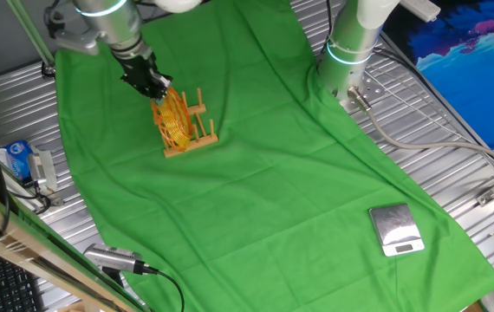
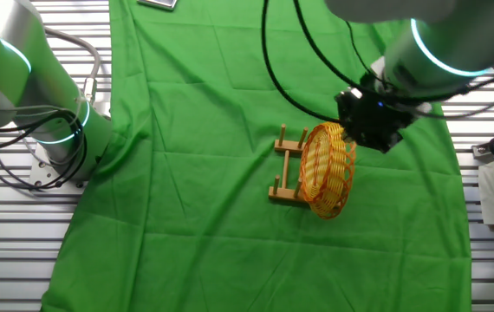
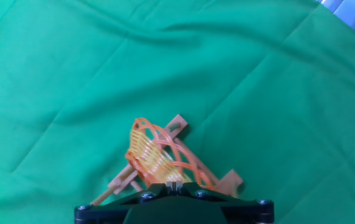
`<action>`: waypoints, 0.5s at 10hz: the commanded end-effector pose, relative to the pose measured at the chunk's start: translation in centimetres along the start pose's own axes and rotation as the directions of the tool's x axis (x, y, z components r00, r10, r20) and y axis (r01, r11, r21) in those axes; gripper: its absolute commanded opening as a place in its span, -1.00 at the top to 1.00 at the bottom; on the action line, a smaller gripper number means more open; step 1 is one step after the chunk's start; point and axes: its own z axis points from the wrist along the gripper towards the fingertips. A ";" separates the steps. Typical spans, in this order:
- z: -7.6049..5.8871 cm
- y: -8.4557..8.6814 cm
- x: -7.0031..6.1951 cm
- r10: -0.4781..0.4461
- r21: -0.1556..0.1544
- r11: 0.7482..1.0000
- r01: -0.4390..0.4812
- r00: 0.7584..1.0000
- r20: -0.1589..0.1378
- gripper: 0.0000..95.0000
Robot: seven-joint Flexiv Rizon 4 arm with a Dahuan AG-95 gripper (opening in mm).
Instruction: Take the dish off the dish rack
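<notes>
Gripping dish [image 2: 327,169] rim, pincer [image 2: 361,132] — rack [image 2: 287,170] beside, open cloth [image 2: 230,104] around.

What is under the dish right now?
The dish stands on edge in the dish rack, on the green cloth. The hand sits at its top rim; the slot holding its lower edge is hidden.

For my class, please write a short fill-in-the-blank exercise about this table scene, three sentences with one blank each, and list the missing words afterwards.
1. The dish stands on its edge in the wooden dish ____.
2. The cloth that covers the table is ____ in colour.
3. The gripper is at the ____ rim of the dish, not at its base.

Missing words: rack; green; upper
</notes>
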 end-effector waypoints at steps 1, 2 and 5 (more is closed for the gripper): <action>-0.1 0.0 0.0 -0.006 0.009 1.000 0.006 1.000 0.005 1.00; -0.2 -0.1 0.1 -0.011 0.006 1.000 0.011 1.000 0.001 1.00; -0.6 -0.8 0.3 -0.044 -0.017 0.999 0.044 0.999 -0.017 1.00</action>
